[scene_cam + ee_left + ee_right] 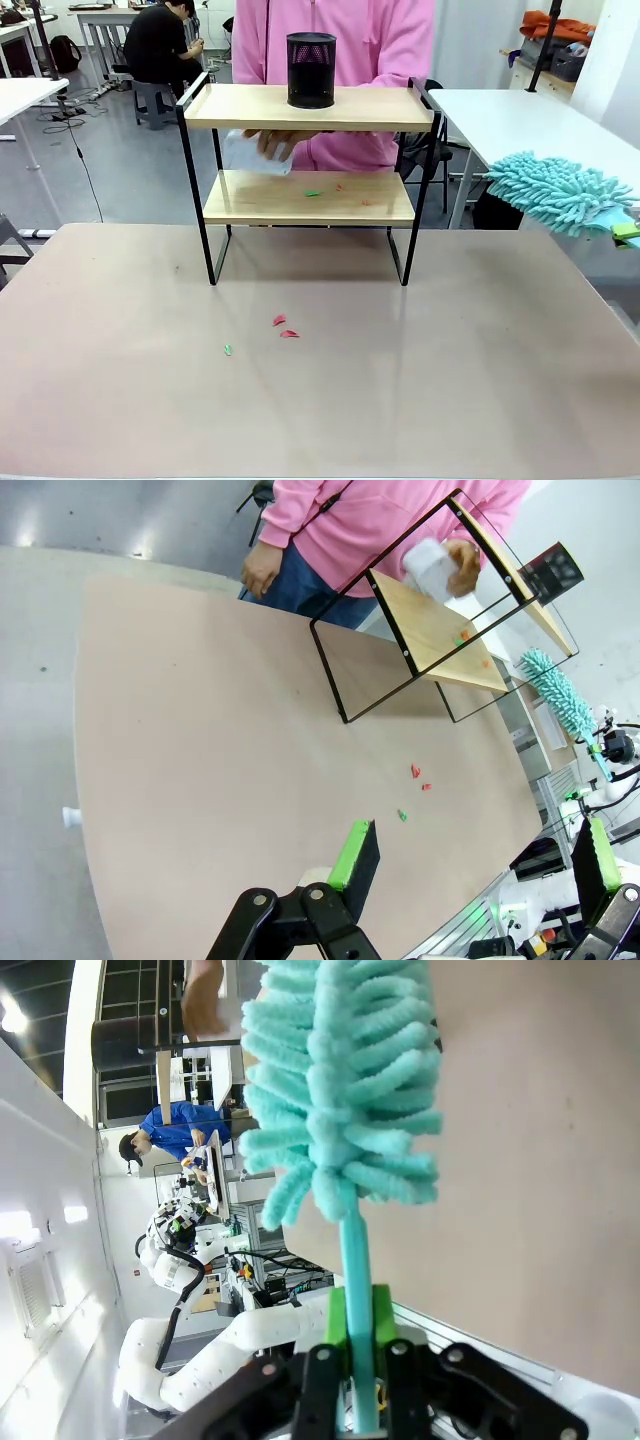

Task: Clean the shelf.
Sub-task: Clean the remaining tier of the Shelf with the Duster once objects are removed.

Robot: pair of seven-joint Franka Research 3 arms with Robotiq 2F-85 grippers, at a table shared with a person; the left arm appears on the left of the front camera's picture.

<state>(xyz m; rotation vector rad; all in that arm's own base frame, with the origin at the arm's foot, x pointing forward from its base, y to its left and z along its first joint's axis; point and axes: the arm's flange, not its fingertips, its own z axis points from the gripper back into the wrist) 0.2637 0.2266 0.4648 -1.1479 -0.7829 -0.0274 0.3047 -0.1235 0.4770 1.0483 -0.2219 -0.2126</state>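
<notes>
Room: an open workroom with white tables (520, 115) behind and to both sides of the shelf; a second person sits at a desk well behind it.
Surface: a wide, matte beige-pink tabletop (420, 370), bare apart from the shelf and some scraps.
Shelf: the small two-tier rack of light wooden boards in a thin black metal frame (310, 198) stands upright at the far middle of the tabletop, its legs on the surface.
Person: someone in a pink top (385, 45) stands just behind the shelf, one hand (272, 143) reaching in between the two boards with a white cloth or tissue (253, 155).
Duster: a fluffy turquoise microfibre duster with a turquoise stick handle (560, 190) hangs well to the right of the shelf, above the table's right edge.
Cup: a black mesh cylinder (311, 70) stands on the shelf's top board, near its middle.
Right pincer: the right gripper (358, 1380) is clamped on the duster's handle.
Left pincer: the left gripper (470, 865) hovers over the tabletop on the near side of the shelf, fingers wide apart, holding nothing.
Scraps: small red and green bits (313, 192) lie on the shelf's lower board; two red ones (284, 326) and a green one (228, 349) lie on the tabletop in front of the shelf.
Step in hand: by my reading, tool gripped, sweeping not yet begun.
Next move: probably carrying the duster leftward to the lower board, clear of the frame, the cup and the person's hand.
</notes>
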